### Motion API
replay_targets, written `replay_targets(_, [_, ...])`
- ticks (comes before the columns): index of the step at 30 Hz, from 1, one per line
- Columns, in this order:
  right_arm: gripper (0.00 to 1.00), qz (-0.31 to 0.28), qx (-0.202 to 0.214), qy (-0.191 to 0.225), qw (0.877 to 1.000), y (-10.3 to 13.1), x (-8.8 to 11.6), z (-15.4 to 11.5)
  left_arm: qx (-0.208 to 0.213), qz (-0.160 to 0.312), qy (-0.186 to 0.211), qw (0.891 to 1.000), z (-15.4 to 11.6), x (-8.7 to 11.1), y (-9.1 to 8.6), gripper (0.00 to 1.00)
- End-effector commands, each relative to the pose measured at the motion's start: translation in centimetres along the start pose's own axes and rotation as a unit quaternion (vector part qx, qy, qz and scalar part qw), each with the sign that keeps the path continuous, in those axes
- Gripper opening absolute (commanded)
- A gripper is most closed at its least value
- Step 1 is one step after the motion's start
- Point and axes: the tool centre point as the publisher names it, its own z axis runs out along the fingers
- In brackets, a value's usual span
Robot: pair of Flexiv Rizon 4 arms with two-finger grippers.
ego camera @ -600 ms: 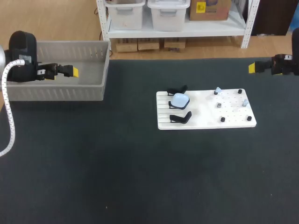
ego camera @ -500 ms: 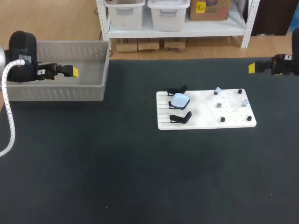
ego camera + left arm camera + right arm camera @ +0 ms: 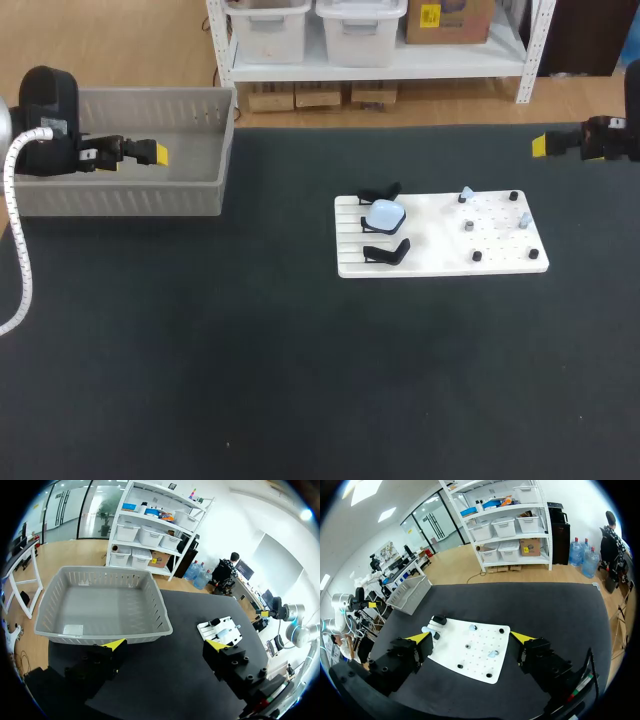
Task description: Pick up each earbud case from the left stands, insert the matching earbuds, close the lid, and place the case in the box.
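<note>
Both arms' jaws gape empty; rounded pale-blue case (image 3: 384, 213) sits on white pegboard (image 3: 440, 262).

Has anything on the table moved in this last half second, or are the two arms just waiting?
Nothing visibly changed. The left gripper is where it was by the grey box. The right gripper is likewise unmoved, well apart from the white board. Both are open and empty. The pale blue earbud case sits on its stand as before.
</note>
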Motion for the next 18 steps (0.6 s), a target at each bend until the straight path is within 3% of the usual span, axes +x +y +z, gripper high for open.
replay_targets(1, [1.00,0.000,0.000,0.000,1.000,0.0,0.0,0.0,0.065,0.035,-0.017,0.997,-0.3,-0.6,-0.8,1.00])
replay_targets(5, [1.00,0.000,0.000,0.000,1.000,0.0,0.0,0.0,0.127,0.129,-0.027,0.983,-0.3,-1.0,-2.2,1.00])
replay_targets(11, [1.00,0.000,0.000,0.000,1.000,0.0,0.0,0.0,0.216,0.242,-0.046,0.945,-0.2,-1.8,-3.7,1.00])
replay_targets(18, [1.00,0.000,0.000,0.000,1.000,0.0,0.0,0.0,0.255,0.336,-0.018,0.906,1.3,-2.3,-5.1,1.00])
